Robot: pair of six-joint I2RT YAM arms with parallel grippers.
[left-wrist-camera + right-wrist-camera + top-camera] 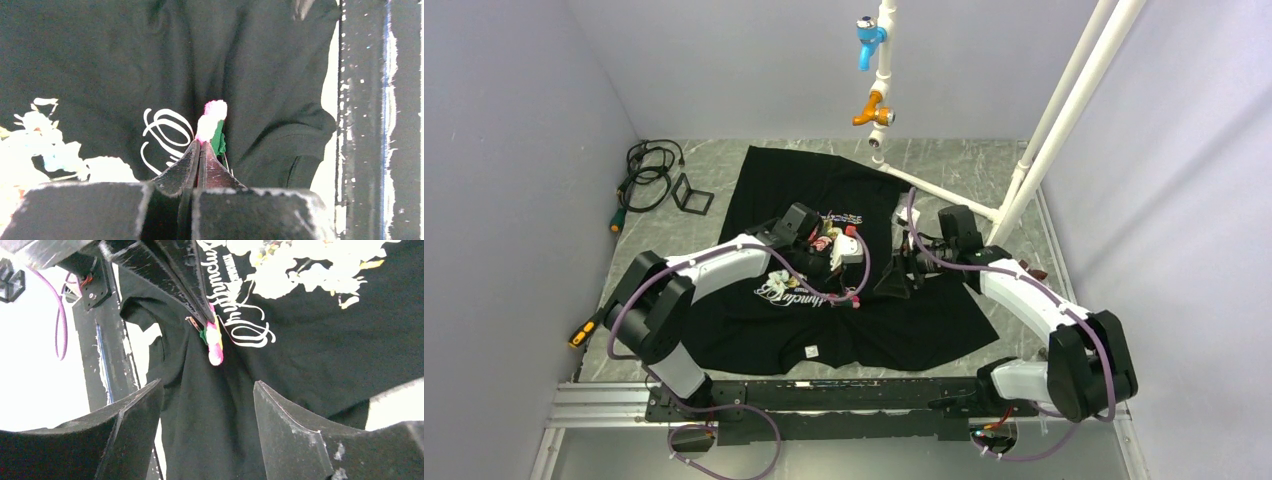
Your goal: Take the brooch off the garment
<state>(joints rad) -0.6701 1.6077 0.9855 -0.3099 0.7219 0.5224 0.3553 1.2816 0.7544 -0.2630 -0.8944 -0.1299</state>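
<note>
Brooch is clamped edge-on in L pincer, long axis running straight out from the tips w/ the pink rim farthest. It is held by the white script of the black T-shirt, spread on the table. R pincer is spread wide, nothing gripped.

Left arm and right arm bent, reaching toward each other.
Left gripper pinched tight on the brooch; right gripper spread wide.
</note>
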